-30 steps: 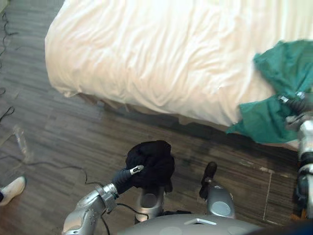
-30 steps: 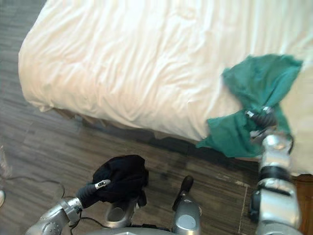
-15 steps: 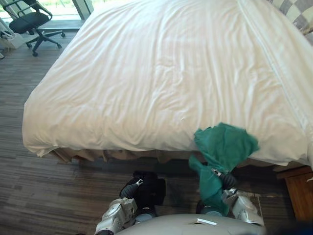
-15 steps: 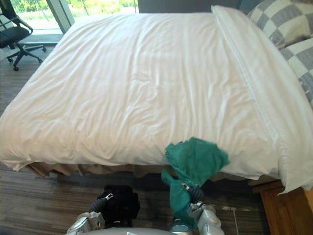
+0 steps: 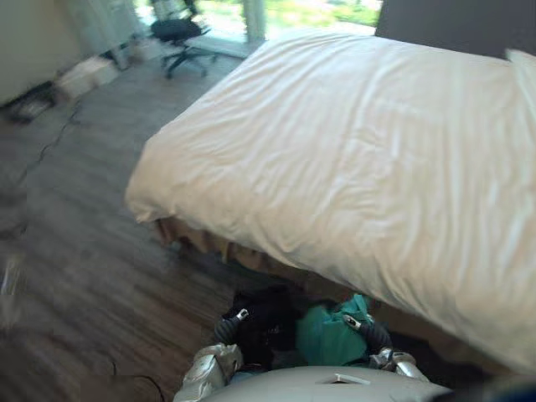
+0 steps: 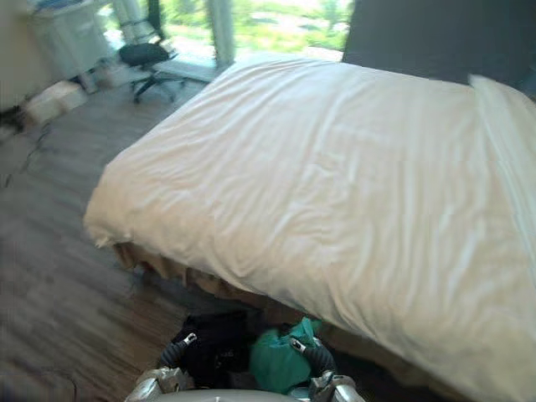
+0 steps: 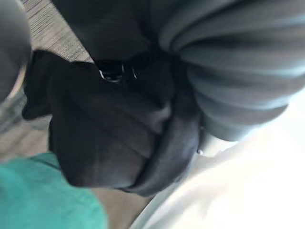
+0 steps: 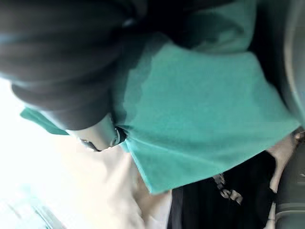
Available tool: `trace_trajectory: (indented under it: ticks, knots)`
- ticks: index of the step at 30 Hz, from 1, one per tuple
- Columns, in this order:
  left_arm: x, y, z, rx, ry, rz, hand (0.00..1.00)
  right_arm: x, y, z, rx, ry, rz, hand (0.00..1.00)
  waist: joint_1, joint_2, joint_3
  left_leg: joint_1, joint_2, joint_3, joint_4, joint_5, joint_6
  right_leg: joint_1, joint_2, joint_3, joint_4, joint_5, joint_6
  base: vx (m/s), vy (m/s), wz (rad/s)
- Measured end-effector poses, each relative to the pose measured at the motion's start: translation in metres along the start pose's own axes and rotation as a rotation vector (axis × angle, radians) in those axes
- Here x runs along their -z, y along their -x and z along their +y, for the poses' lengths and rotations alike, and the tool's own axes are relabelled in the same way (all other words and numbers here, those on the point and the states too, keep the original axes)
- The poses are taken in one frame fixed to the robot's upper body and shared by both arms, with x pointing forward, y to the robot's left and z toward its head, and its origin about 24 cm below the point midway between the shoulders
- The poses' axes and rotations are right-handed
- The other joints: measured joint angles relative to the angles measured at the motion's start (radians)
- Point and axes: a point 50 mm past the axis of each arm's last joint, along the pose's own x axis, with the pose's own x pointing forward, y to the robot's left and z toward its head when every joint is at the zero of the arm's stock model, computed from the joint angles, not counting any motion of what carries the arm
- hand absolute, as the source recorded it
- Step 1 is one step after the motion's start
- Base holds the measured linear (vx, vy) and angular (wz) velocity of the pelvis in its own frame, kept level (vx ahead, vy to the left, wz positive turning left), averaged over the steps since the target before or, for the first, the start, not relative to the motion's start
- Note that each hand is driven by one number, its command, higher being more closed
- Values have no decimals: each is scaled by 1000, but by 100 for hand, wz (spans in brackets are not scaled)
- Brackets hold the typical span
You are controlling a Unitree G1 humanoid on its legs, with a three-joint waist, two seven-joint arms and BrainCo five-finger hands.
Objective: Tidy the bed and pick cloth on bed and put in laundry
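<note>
Eye view: bed [image 5: 377,159]; wrist: green cloth [image 8: 205,109]

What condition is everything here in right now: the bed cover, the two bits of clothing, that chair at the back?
White duvet: spread over the bed, lightly wrinkled, no cloth on the part shown.
Bunched black cloth: off the bed, carried at the left hand.
Crumpled green cloth: off the bed, carried at the right hand, beside the black one.
Black office chair: upright by the window.
</note>
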Motion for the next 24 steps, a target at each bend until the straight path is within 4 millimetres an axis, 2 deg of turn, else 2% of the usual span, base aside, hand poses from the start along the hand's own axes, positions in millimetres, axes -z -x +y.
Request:
trace_trajectory:
  ticks: [1, 2, 3, 6, 8, 10, 11, 12, 13, 14, 15, 16, 17, 18, 19, 20, 21, 22, 24]
  knots:
    - [0, 1, 0, 2, 19, -4, 100, 2, 3, -1, 1, -4, -3, 100, 1, -2, -7, -20, -34, -67, -2, 20, -9, 14, -11, -35, -33, -23, 3, 136, -116, 173]
    - [0, 2, -1, 5, 28, -9, 100, 1, 3, -1, 0, -2, -7, 100, 6, -1, -10, -20, -34, -76, -3, 21, -10, 19, -12, -45, -37, -23, 4, 132, -75, 116]
    - [-1, 5, -6, 25, 60, -32, 100, -5, 3, -2, -14, 15, -25, 100, 28, 17, -10, -24, -37, -93, -5, 21, -11, 31, -18, -78, -58, -23, 4, 50, -17, 42]
    - [3, 18, -11, 45, 154, -70, 100, -18, 3, -3, -42, 64, -56, 100, 63, 69, -15, -41, -50, -156, -6, 22, -16, 73, -17, -156, -97, -22, 7, 61, -86, 67]
    - [4, 24, -10, 51, 183, -87, 100, -19, 1, -2, -57, 77, -46, 100, 87, 79, -16, -50, -58, -171, -6, 24, -17, 95, -22, -207, -110, -23, 8, 34, -55, 75]
    - [0, 27, -10, 56, 204, -112, 100, -22, 0, 3, -79, 86, -50, 100, 81, 73, -16, -76, -46, -11, -6, -11, 34, 129, -36, -321, -122, -29, 12, 39, -33, 155]
    - [-4, 25, -13, 68, 209, -127, 100, -19, 4, 3, -72, 82, -51, 100, 62, 53, -13, -78, -31, 187, 3, -49, 102, 173, -55, -427, -130, -28, 12, 108, -10, 263]
    - [-4, 24, -17, 83, 215, -129, 100, -17, 10, 0, -51, 83, -50, 100, 51, 46, -8, -80, -3, 390, 66, -35, 186, 213, -68, -525, -95, -29, 13, 165, 11, 339]
    - [-1, 22, -24, 93, 233, -120, 100, -13, 18, -6, -17, 89, -40, 100, 42, 75, 5, -78, 21, 520, 125, 53, 212, 204, -102, -589, 91, -40, -10, 135, 51, 279]
    - [-2, 21, -31, 108, 250, -125, 100, -15, 20, -9, -5, 103, -48, 100, 40, 104, 17, -77, 23, 533, 119, 71, 219, 175, -119, -604, 166, -78, -3, 38, 87, 229]
    - [-4, 22, -32, 107, 266, -144, 100, -21, 19, -10, -3, 121, -65, 100, 39, 107, 11, -74, 17, 523, 82, 89, 212, 148, -96, -598, 79, -101, 0, -20, 106, 172]
    - [-12, 23, -27, 109, 252, -175, 100, -27, 17, -4, -11, 126, -100, 100, 46, 91, 21, -80, 0, 551, 99, 20, 221, 136, -100, -604, -65, 0, 4, 28, 125, 207]
    - [-7, 22, -28, 107, 256, -150, 100, -28, 17, -5, 18, 117, -114, 100, 48, 104, 12, -70, 21, 620, 164, -87, 170, 167, -102, -688, -37, 8, -7, 114, 134, 159]
    - [-5, 23, -28, 105, 255, -145, 100, -29, 14, -1, 15, 126, -115, 100, 71, 87, 12, -46, 19, 666, 190, -124, 133, 177, -128, -697, -22, 8, -6, 243, 122, 109]
    - [5, 29, -24, 77, 265, -116, 100, -35, 9, 6, -12, 143, -129, 100, 78, 72, 12, -14, 32, 701, 209, -165, 95, 204, -151, -719, -20, 7, 17, 195, 84, 32]
    - [7, 31, -23, 69, 270, -108, 100, -36, 8, 7, -16, 149, -135, 100, 78, 76, 11, -10, 26, 692, 201, -163, 93, 213, -144, -723, -22, 13, 26, 226, 69, 53]
    - [13, 34, -20, 48, 270, -94, 100, -36, 7, 10, -15, 149, -137, 100, 76, 82, -7, 3, -5, 671, 152, -149, 122, 227, -147, -746, -39, 35, 49, 158, 68, 83]
    - [10, 34, -22, 55, 232, -105, 100, -37, 5, 14, -12, 123, -151, 100, 76, 71, -16, 10, -28, 629, 111, -139, 134, 241, -147, -783, -45, 61, 61, 187, 73, 94]
    - [7, 33, -21, 48, 220, -117, 100, -37, 2, 19, -8, 87, -162, 100, 80, 54, -7, 20, -41, 595, 96, -137, 137, 261, -152, -807, -37, 71, 71, 121, 11, 73]
